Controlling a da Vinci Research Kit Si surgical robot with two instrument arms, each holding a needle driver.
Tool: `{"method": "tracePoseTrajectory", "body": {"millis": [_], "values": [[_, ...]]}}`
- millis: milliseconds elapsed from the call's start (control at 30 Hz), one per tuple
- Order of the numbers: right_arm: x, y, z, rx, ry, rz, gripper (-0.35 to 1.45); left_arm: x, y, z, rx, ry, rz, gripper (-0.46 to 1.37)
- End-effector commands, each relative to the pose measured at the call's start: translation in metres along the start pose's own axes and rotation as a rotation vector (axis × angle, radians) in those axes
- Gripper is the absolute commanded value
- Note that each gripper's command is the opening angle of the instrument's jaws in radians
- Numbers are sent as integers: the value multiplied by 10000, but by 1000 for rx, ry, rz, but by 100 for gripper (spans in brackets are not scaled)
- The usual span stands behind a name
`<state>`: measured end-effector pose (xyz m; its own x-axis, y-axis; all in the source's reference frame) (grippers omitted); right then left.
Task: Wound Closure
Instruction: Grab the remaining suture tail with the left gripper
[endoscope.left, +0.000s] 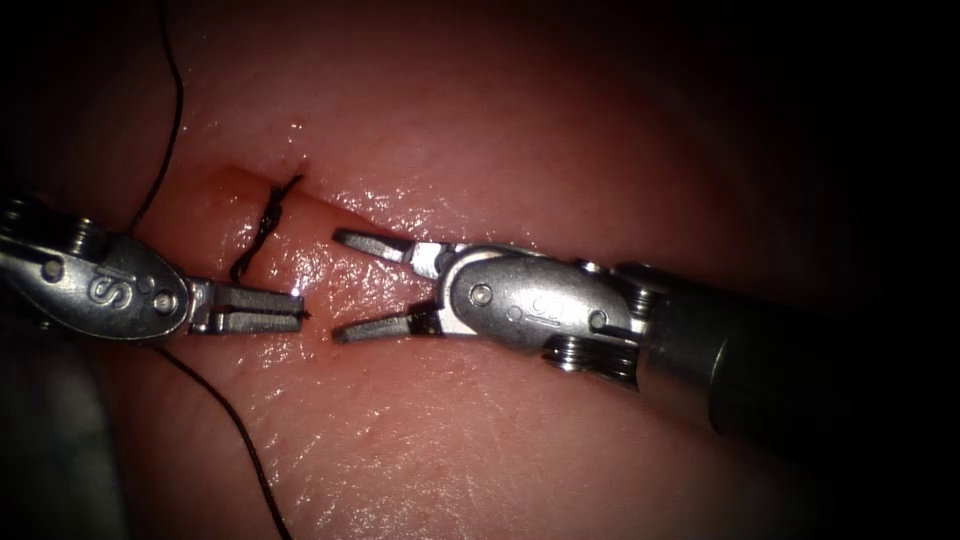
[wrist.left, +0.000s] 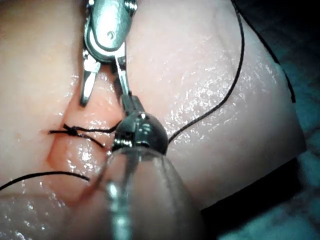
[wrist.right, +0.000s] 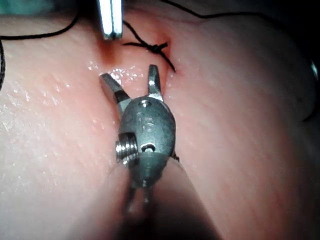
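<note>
Jaws on my right tool (endoscope.left: 343, 285) stand wide open, one tip above the cut (endoscope.left: 330, 215) and one below it, gripping nothing; the right wrist view (wrist.right: 129, 80) shows the same spread over the tissue (endoscope.left: 520, 130). My left tool (endoscope.left: 300, 311) has its jaws closed, tips pointing right toward the open pair, with a tiny dark point at their very end. I cannot tell whether that point is the needle or a bit of thread (endoscope.left: 245, 455). A knotted stitch (endoscope.left: 268, 222) crosses the cut at its left end, just far of my left tool, with short tails sticking out; the left wrist view (wrist.left: 73, 130) shows that knot beside the tool. One strand of thread runs away over the far left tissue, another trails from under my left tool toward the near edge.
</note>
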<state>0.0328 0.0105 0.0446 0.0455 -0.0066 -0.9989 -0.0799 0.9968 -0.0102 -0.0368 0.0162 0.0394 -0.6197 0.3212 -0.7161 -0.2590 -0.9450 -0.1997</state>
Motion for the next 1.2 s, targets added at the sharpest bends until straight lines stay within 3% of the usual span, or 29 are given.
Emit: {"method": "tracePoseTrajectory", "body": {"millis": [33,367,700,1200], "values": [[0,0,3,12,13,0,127,1,0,0,-5,-1,0,-35],[6,4,37,35,62,-18,127,2,0,1,-3,1,-2,-35],[0,-1,68,75,119,-111,125,4,1,0,-10,7,-9,-35],[0,-4,76,49,137,-119,125,7,3,3,-15,12,-10,-35]]}}
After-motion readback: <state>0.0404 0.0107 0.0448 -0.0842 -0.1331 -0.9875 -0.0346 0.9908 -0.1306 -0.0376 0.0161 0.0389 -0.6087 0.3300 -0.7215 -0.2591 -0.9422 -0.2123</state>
